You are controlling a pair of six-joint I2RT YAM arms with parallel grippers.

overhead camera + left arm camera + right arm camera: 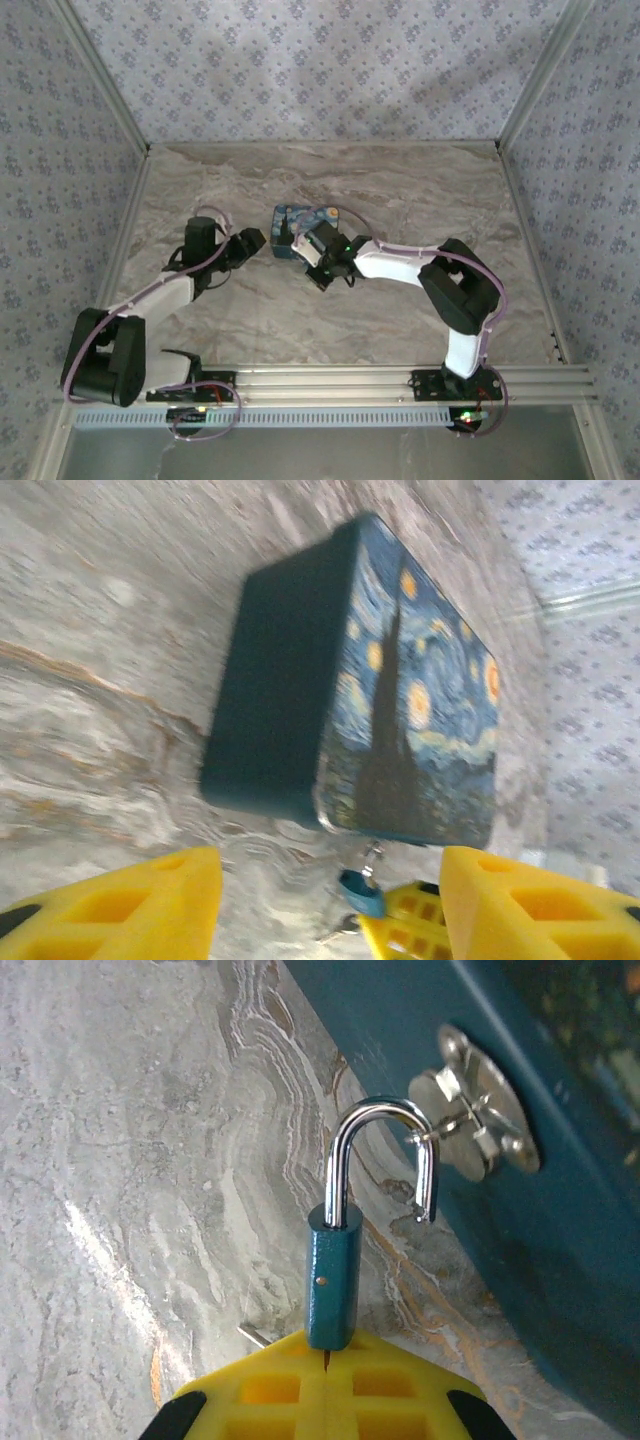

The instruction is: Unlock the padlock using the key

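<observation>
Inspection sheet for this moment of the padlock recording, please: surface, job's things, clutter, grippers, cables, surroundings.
Surface: marble-pattern table.
Job's things: blue padlock, shackle sprung open with its free end at the hasp of the painted box; cannot tell if it is hooked through.
Clutter: nothing seen.
Grippers: right gripper shut on the padlock body; left gripper open, holding nothing.
Cables: cable runs along the arm, off the work.
Surroundings: patterned walls; metal rail at the near edge.

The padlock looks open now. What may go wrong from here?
1. The shackle appears hooked through the hasp; a crooked pull by the right gripper may drag the box.
2. The right gripper pinches the padlock only at its lower end, so it may twist or slip.
</observation>
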